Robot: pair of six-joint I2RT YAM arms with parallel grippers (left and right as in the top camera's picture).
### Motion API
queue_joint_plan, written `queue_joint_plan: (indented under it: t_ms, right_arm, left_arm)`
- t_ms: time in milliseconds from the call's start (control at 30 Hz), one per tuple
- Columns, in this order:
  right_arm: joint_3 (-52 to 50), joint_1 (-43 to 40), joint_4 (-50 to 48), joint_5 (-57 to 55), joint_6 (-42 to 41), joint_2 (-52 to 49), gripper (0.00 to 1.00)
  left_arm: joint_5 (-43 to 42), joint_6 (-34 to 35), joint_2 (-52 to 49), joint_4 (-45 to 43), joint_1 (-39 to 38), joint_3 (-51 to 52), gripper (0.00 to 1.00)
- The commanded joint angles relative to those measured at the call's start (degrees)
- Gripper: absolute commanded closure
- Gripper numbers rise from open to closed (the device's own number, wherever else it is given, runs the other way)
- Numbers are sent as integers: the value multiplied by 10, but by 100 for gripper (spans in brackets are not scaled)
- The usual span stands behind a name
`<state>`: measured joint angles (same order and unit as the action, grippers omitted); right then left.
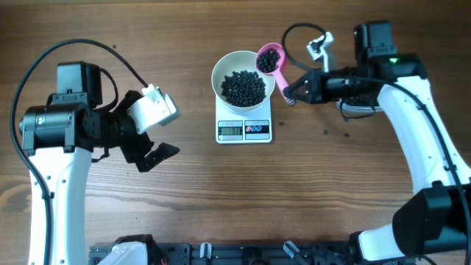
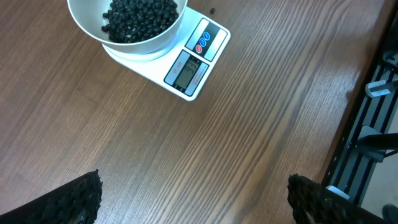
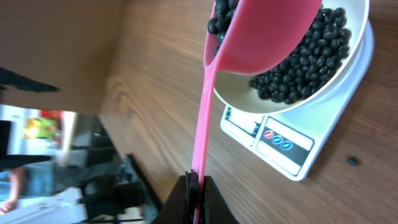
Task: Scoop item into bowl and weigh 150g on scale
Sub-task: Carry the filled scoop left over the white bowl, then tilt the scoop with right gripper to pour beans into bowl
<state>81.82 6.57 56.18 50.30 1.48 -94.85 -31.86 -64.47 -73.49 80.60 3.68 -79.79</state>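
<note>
A white bowl [image 1: 224,71] heaped with tiny black beads [image 1: 243,87] stands on the white scale [image 1: 244,130], whose grey display and three buttons face the table's front. My right gripper [image 1: 290,91] is shut on the thin handle of a pink scoop [image 1: 269,59], whose cup holds beads and hangs over the bowl's right rim. In the right wrist view the scoop [image 3: 264,37] tilts above the beads [image 3: 305,59] in the bowl [image 3: 348,43], with the gripper [image 3: 196,186] pinching the handle. My left gripper [image 1: 156,154] stands open over bare wood left of the scale [image 2: 186,68].
A stray bead [image 3: 352,160] lies on the wood beside the scale. A few more specks dot the table right of the scale [image 1: 327,133]. A dark rail [image 1: 243,254] runs along the table's front edge.
</note>
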Motion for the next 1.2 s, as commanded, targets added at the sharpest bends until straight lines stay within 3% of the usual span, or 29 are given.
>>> queue_joint_plan:
  t_ms: [0, 467, 1167]
  right_arm:
    - [-3, 23, -9, -78, 1, 14, 95]
    - [-3, 98, -54, -241, 16, 14, 96]
    - [-3, 130, -75, -325, 57, 14, 95]
  left_arm:
    - [-13, -11, 6, 0, 2, -11, 0]
    - [-13, -11, 6, 0, 2, -11, 0]
    - [-13, -11, 6, 0, 2, -11, 0]
